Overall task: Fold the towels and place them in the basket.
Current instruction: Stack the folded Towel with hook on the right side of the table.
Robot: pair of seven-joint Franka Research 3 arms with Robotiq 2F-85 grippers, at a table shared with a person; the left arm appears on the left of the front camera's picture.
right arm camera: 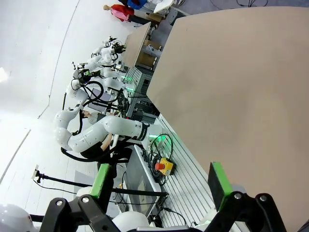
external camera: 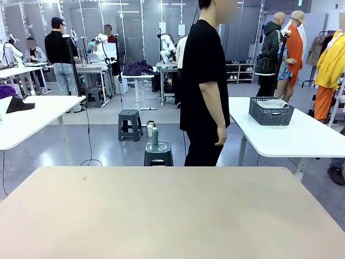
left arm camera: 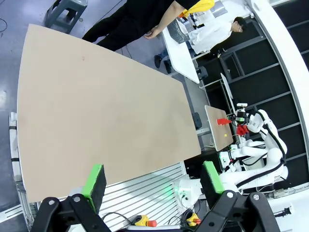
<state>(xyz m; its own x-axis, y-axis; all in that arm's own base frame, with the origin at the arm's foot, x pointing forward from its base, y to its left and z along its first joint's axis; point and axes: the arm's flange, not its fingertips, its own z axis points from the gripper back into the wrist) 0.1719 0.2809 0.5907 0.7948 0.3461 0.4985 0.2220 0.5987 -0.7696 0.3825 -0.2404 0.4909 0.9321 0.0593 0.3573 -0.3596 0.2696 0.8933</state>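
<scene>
The dark grey lattice basket (external camera: 271, 111) stands on a white side table (external camera: 302, 137) beyond the far right corner of my beige table (external camera: 172, 210). A pale folded cloth, apparently a towel (external camera: 273, 103), lies in its top. My left gripper (left arm camera: 153, 181) hangs open above the near edge of the beige table (left arm camera: 101, 106), with nothing between its green pads (left arm camera: 95, 180). My right gripper (right arm camera: 160, 181) is also open and holds nothing, above the table's near edge (right arm camera: 231, 96). A person in black (external camera: 204, 81) stands side-on at the far edge, one hand (external camera: 220, 141) hanging down.
Two grey stools (external camera: 158, 153) (external camera: 130, 124) stand on the floor beyond the table, one bearing a bottle. Another white table (external camera: 32, 116) is at the far left. A silver rail with cables and a red-buttoned switch (right arm camera: 163, 166) runs along the near side.
</scene>
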